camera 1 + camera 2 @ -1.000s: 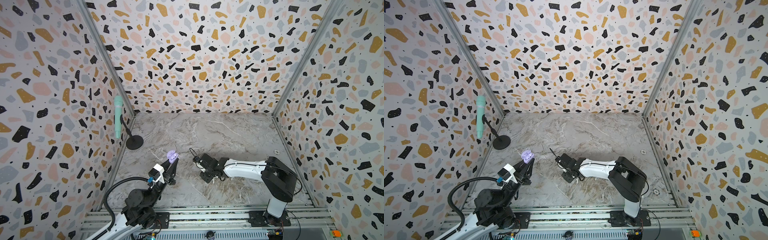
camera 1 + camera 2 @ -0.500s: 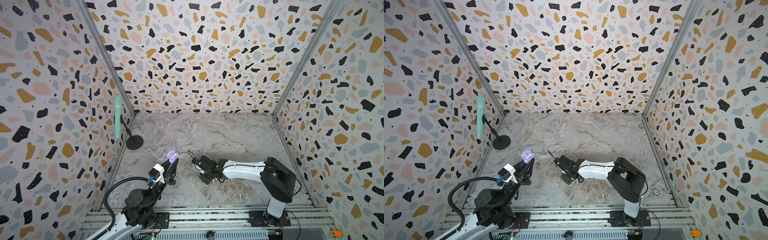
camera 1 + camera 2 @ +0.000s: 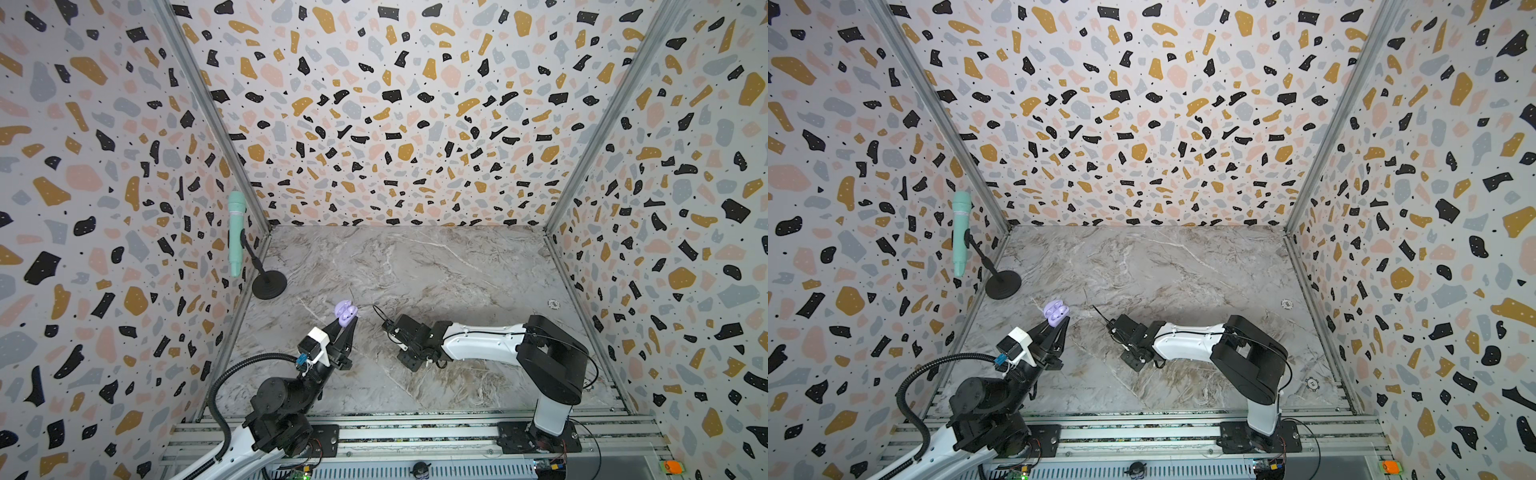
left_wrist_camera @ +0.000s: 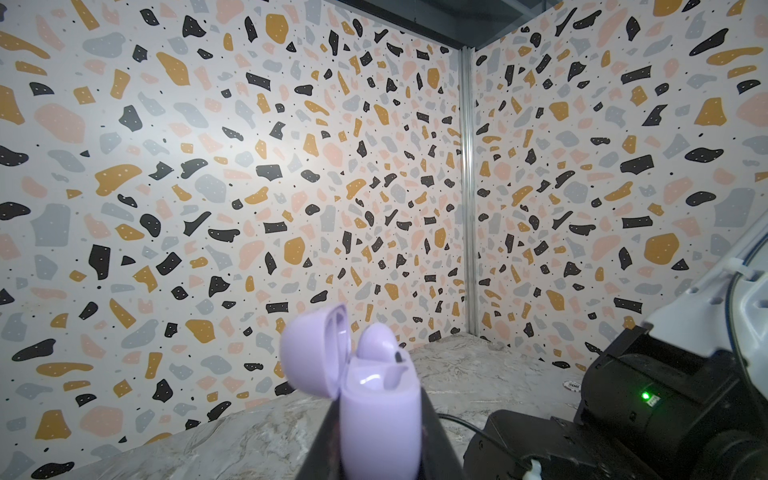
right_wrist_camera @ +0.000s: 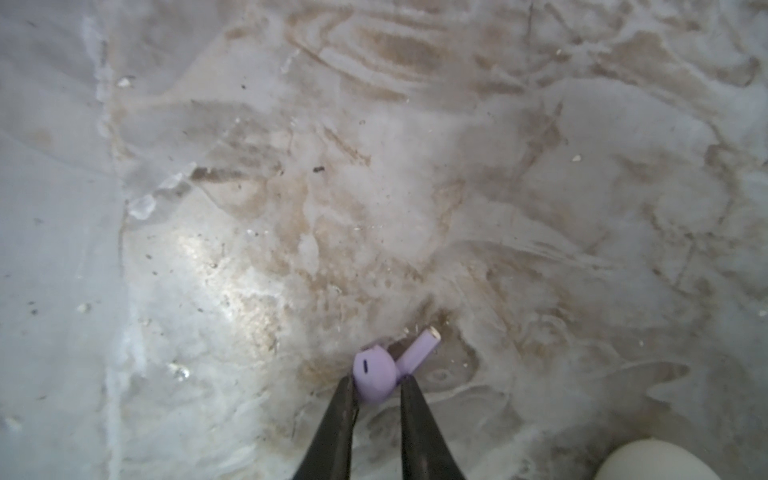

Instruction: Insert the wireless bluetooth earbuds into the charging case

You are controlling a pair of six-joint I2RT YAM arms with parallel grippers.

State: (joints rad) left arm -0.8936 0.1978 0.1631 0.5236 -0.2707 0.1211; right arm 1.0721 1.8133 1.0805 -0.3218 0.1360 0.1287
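Note:
My left gripper [image 3: 347, 323] [image 4: 378, 419] is shut on the lavender charging case [image 3: 345, 312] [image 3: 1055, 312] [image 4: 376, 432] and holds it upright above the table's left side. Its lid [image 4: 311, 357] stands open. One lavender earbud [image 4: 376, 340] sits in the case. My right gripper [image 3: 405, 345] [image 5: 376, 384] points down at the table to the right of the case. Its fingertips press both sides of the head of a second lavender earbud [image 5: 374, 374], which lies on the marble with its stem [image 5: 419, 349] pointing away. In both top views the gripper hides this earbud.
A mint-green microphone [image 3: 236, 232] on a black stand [image 3: 269, 284] sits by the left wall. Small round discs lie near the right wall [image 3: 554, 304] [image 3: 1312, 383]. A white rounded thing [image 5: 652, 461] lies close to my right gripper. Patterned walls close three sides.
My right gripper has shifted slightly left toward the case and its jaws have narrowed onto the earbud. The left arm and the case have not moved.

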